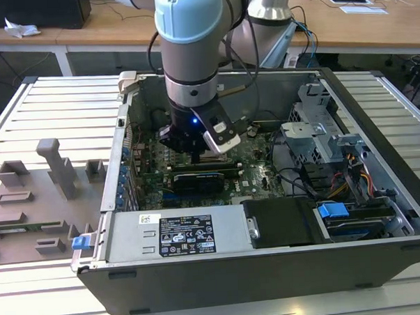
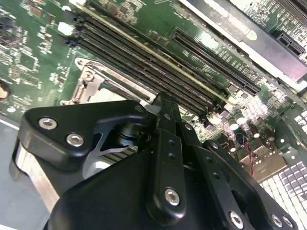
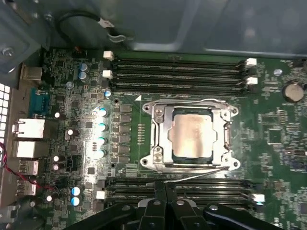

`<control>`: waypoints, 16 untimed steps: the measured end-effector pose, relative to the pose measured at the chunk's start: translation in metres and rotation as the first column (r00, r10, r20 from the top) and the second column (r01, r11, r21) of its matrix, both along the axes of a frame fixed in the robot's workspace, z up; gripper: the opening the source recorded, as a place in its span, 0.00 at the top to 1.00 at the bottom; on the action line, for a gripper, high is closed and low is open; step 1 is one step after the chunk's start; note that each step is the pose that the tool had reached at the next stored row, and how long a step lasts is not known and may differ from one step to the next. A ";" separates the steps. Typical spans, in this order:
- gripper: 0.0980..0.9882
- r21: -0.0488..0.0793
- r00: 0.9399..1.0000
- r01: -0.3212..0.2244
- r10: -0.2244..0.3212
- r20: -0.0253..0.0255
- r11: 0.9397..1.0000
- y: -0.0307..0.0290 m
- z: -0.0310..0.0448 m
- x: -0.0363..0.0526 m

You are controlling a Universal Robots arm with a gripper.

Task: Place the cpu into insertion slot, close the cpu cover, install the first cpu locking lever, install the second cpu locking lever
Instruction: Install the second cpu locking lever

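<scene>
1. The tool (image 3: 165, 184) hung low inside the open computer case (image 1: 375, 115), fingers together w/ nothing between them, tips just over the memory slots (image 3: 177, 189) beside the socket.
2. The cpu (image 3: 192, 135) sat flat in the insertion slot (image 3: 160, 165), roughly mid-board in the first wrist view.
3. The cpu cover (image 3: 163, 132) lay shut over the chip, framing its metal top.
4. One thin lever (image 3: 201, 175) ran along the socket's 6 o'clock edge, near the tool tips.
5. In the exterior view the case stood on a slatted surface (image 1: 54, 108), w/ grey fixtures (image 1: 53, 164) at 9 o'clock.
</scene>
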State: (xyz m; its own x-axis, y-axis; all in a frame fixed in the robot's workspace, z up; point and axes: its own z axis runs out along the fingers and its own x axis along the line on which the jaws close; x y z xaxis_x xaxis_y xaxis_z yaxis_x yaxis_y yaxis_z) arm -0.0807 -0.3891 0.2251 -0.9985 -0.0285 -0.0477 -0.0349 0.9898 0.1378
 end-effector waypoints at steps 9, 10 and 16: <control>0.99 0.010 1.000 -0.019 0.019 0.000 1.000 0.0035 -0.0183 -0.0066; 0.99 0.014 1.000 -0.022 0.022 0.000 1.000 0.0051 -0.0192 -0.0070; 0.99 0.033 0.999 -0.049 0.049 0.001 0.998 0.0100 -0.0251 -0.0116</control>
State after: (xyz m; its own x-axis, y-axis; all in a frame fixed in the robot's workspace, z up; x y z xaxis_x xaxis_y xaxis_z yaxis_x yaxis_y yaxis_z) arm -0.0923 -0.3791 0.2000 -0.9959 -0.0759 -0.0494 -0.0833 0.9818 0.1707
